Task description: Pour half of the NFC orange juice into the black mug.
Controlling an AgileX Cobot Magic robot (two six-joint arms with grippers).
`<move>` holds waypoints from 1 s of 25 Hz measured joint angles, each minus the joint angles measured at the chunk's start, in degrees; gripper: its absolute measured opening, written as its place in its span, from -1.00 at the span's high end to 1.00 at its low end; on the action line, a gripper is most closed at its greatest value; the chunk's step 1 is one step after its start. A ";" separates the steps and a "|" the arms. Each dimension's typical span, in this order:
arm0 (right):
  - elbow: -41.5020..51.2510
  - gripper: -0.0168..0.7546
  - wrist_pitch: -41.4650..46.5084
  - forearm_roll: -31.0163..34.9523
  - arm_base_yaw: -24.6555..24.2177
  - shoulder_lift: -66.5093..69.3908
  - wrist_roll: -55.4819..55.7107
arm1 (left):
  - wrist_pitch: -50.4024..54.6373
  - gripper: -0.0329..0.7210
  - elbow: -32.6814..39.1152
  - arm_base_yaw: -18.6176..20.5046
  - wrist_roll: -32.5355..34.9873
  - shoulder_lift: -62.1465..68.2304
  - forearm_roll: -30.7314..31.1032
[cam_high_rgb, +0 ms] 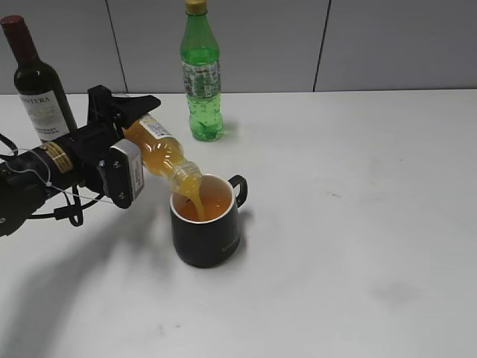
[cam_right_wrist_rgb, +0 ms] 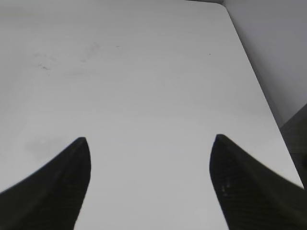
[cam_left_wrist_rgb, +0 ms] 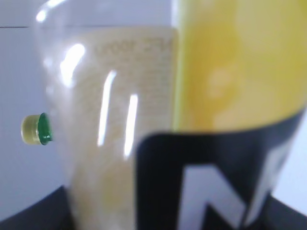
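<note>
One broad white table (cam_high_rgb: 358, 246) carries everything, with a grey panelled wall (cam_high_rgb: 387, 45) behind it. Two black robot arms work here, though only the left arm (cam_high_rgb: 45, 179) shows in the exterior view, reaching in from the left edge.

Three bottles are in sight. One dark glass wine bottle with a red capsule and a pale label (cam_high_rgb: 36, 82) stands upright at the back left; its contents cannot be made out. One tall green plastic bottle with a yellowish cap (cam_high_rgb: 201, 74) stands upright at the back centre, and its cap also peeks in at the left of the left wrist view. One small clear plastic bottle of orange juice with a black label (cam_high_rgb: 160, 153) is tipped neck-down over the mug, still roughly half full of cloudy orange liquid, and a stream runs from its open mouth.

One squat black ceramic mug with a white inside and a loop handle (cam_high_rgb: 209, 235) stands near the table's middle, handle to the back right, holding a pool of orange juice.

The left gripper (cam_high_rgb: 130, 145) has its fingers clamped on the juice bottle's body. The right gripper (cam_right_wrist_rgb: 149, 187) hovers over bare table, its two dark fingers (cam_right_wrist_rgb: 53, 187) spread wide with nothing between them
</note>
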 joint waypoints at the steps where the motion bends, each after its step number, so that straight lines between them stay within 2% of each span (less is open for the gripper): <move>1: 0.00 -0.57 0.00 0.00 0.00 0.00 0.00 | 0.00 -0.34 0.00 0.00 0.00 0.00 0.00; 6: 0.00 -0.57 0.00 0.00 0.00 0.00 0.00 | -0.26 -0.34 0.00 0.00 -3.38 0.00 0.00; 12: 0.00 -0.57 0.00 0.00 0.00 0.00 0.00 | -0.45 -0.34 -0.04 0.00 -17.18 0.00 0.43; 16: 0.00 -0.57 0.00 0.00 0.00 0.00 0.00 | -0.45 -0.34 -0.04 0.00 -30.77 0.14 0.63; 19: 0.00 -0.57 0.00 0.00 0.00 0.00 0.00 | -0.72 -0.34 -0.11 0.00 -43.97 1.25 0.63; 25: 0.00 -0.57 0.00 0.00 0.00 0.00 0.00 | -0.41 -0.34 -0.11 0.00 -74.77 2.82 -1.24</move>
